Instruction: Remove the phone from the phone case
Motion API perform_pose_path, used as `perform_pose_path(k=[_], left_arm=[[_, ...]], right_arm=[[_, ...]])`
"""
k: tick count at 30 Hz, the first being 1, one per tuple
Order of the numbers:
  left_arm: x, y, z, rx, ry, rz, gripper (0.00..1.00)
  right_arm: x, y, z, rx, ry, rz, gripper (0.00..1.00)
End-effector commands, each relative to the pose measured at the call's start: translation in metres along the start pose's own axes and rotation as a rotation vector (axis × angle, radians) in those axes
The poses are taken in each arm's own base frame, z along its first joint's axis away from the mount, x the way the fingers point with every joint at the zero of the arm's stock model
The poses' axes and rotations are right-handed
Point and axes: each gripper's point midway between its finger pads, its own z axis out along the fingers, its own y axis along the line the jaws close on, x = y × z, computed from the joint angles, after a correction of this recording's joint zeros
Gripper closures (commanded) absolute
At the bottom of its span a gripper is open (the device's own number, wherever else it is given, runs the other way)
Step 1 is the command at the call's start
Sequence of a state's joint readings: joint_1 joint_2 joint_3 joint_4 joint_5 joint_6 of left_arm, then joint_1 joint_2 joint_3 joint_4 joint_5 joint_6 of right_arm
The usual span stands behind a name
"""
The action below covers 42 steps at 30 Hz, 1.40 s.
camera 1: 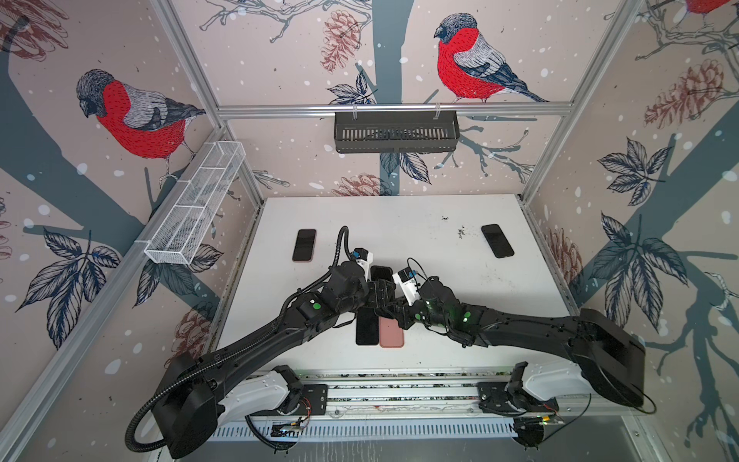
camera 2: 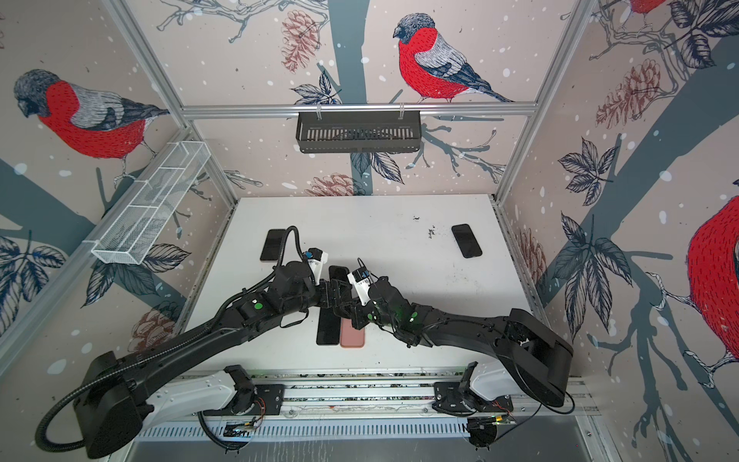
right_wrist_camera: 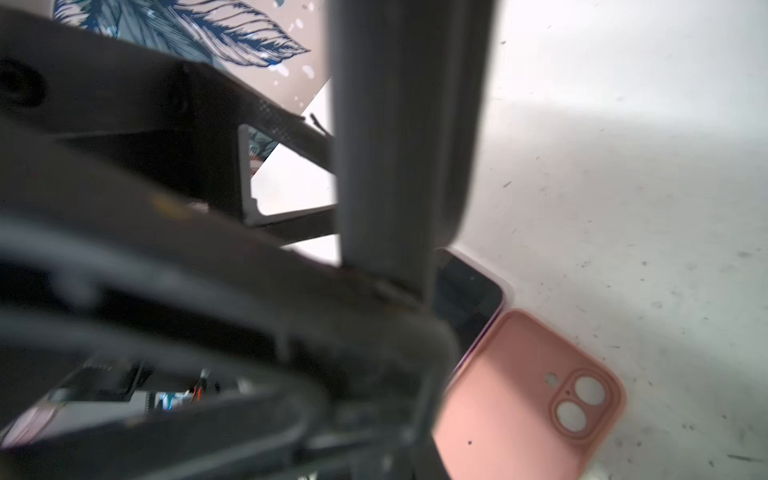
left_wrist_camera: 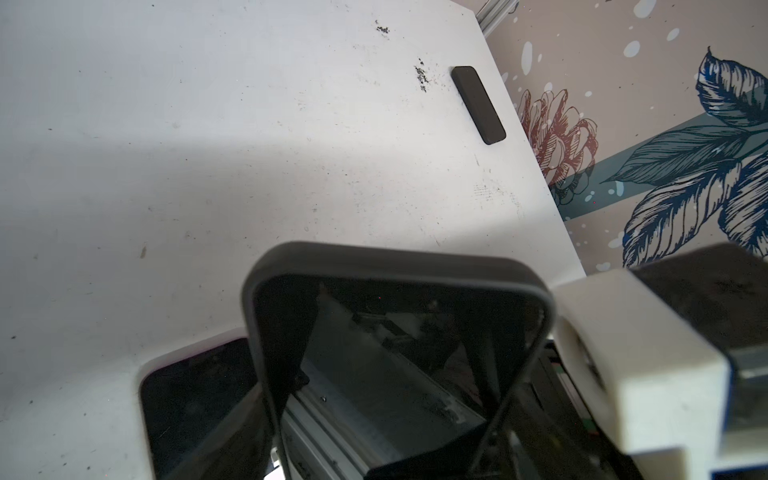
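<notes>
One phone (left_wrist_camera: 415, 340) sits inside the grey case (left_wrist_camera: 399, 270), raised above the empty pink case (camera 1: 392, 334), left gripper (camera 1: 379, 292) clamped across the grey case, right gripper (camera 1: 395, 310) closed at its rim, hold unclear; extraction judged not yet done.

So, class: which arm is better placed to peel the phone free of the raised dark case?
Right, probably: the left gripper holds the dark case off the table, while the right gripper is shut at its edge.
</notes>
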<state>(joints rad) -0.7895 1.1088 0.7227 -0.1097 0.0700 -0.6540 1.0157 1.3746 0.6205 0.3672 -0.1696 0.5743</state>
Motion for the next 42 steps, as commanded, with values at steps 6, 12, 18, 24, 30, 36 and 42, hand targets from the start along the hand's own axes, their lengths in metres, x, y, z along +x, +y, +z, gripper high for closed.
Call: perform_pose_path(k=[6,12,18,24,30,36,42], left_arm=[[-0.023,-0.041,-0.02,0.177,-0.146,0.042,0.26],[-0.034,-0.062,-0.053,0.266,-0.241,0.268,0.01],[-0.018,-0.091,-0.069,0.419,-0.238,0.621,0.04],[-0.007,-0.11,-0.084,0.521,-0.234,0.857,0.04],[-0.008,-0.121,-0.093,0.556,-0.244,0.989,0.1],[-0.02,-0.12,-0.09,0.523,-0.243,1.053,0.2],[-0.035,-0.124,-0.095,0.588,-0.252,1.041,0.44]], right_arm=[[-0.011,0.002,-0.021,-0.006,-0.057,-0.071,0.98],[-0.036,0.0,-0.067,0.009,-0.185,-0.24,0.99],[-0.05,0.029,-0.103,-0.107,-0.3,-0.543,1.0],[-0.059,0.038,-0.129,-0.164,-0.396,-0.739,1.0],[-0.059,0.035,-0.133,-0.247,-0.355,-0.778,1.0],[-0.05,0.04,-0.133,-0.303,-0.344,-0.817,1.0],[-0.043,0.036,-0.128,-0.308,-0.323,-0.819,1.0]])
